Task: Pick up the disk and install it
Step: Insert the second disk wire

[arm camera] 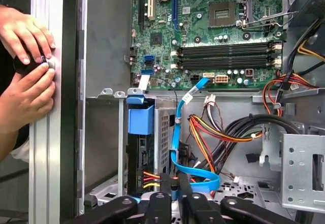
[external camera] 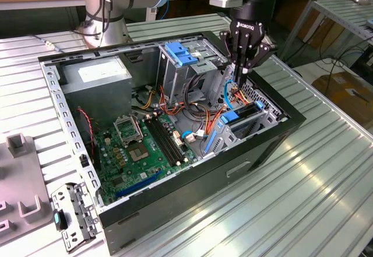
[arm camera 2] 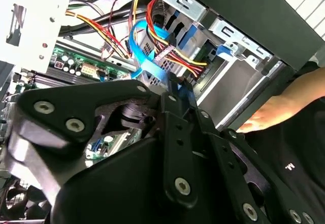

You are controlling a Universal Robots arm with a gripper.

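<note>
The disk (external camera: 240, 121) is seen seated on edge in its bay inside the open computer case (external camera: 265, 152), at about three o'clock from the circuit board (external camera: 140, 146) in the exterior view, so the placing appears to be done already. Its blue rail is left facing outward, probably so it can be gripped and slid. The gripper (external camera: 240, 73) is held just above the bay, at about twelve o'clock from the disk, with its fingers drawn close together on the end of a blue flat cable (external camera: 227, 91), which seems to be pinched between them. That pinch is better judged in the first wrist view, where the cable (arm camera: 179, 132) is followed down into the gripper (arm camera: 175, 201) beside the disk (arm camera: 139, 153). A person's hands (arm camera: 23, 94) pressed at the case's outer edge, perhaps to steady it, are shown in both wrist views.
</note>
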